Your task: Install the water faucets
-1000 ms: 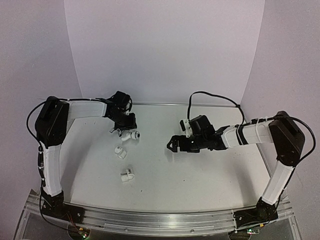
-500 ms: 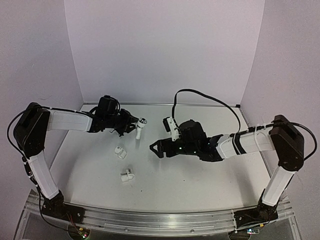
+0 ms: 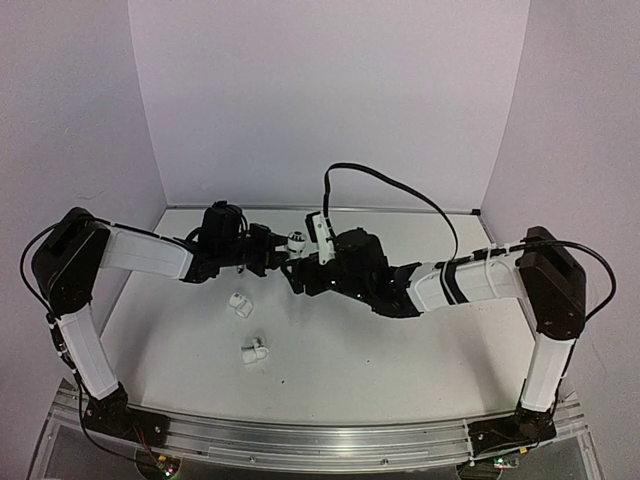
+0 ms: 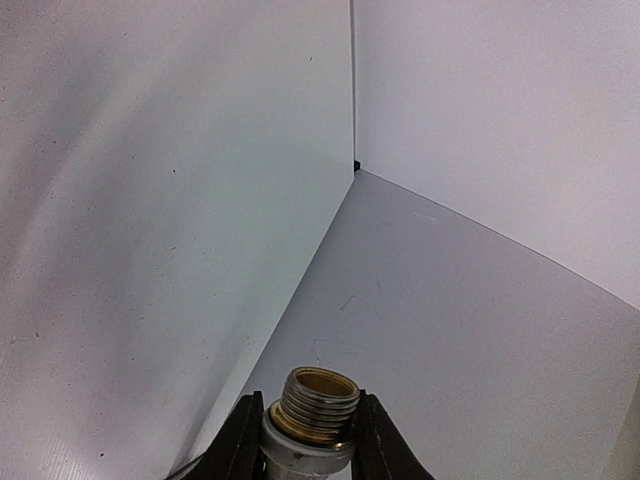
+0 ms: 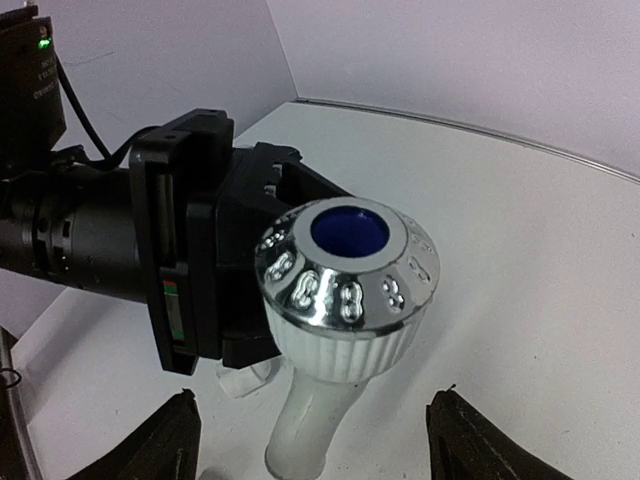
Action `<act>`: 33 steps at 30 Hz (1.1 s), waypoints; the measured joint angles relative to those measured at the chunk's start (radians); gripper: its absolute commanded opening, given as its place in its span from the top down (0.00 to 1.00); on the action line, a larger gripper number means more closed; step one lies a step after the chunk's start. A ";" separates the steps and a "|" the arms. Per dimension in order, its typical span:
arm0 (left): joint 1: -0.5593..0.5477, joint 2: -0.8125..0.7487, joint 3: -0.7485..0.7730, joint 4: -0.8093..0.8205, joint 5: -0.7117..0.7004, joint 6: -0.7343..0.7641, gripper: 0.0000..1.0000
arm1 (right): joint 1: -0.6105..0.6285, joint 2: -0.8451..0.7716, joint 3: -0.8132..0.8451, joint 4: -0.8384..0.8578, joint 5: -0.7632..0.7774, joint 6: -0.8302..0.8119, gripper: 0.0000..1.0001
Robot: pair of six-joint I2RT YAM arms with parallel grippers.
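Spanning the whole scene, the white table (image 3: 400, 370) carries everything, with pale walls at left, right and far sides.

Left arm (image 3: 140, 250) reaches from the near-left corner toward the far centre. Right arm (image 3: 470, 280) reaches from the near-right corner to the same spot. The two wrists meet nose to nose.

Left gripper (image 3: 262, 250): jaws clenched on a faucet (image 3: 296, 240), held clear of the table. Left wrist view: both jaws press the white body just below a brass threaded end (image 4: 318, 400).

Right gripper (image 5: 315, 440): jaws released, standing wide on either side of the faucet without touching it. Right wrist view: a chrome knob (image 5: 345, 285) with a blue centre disc and a ribbed white skirt faces the camera, and a white stem runs down between the jaws.

Two loose white fittings lie on the table, left of centre: one (image 3: 240, 303) near the left gripper, the other (image 3: 254, 350) nearer the front edge. Small details on them cannot be made out.
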 measured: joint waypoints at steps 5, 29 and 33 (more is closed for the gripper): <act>-0.003 0.003 0.000 0.026 0.004 -0.020 1.00 | 0.001 0.063 0.063 -0.003 0.071 -0.021 0.36; 0.035 -0.178 -0.196 0.078 0.068 0.443 0.00 | -0.056 -0.069 -0.057 -0.099 -0.144 -0.099 1.00; 0.046 -0.241 -0.210 0.123 0.186 0.633 0.00 | -0.125 -0.183 -0.120 -0.129 -0.381 -0.077 1.00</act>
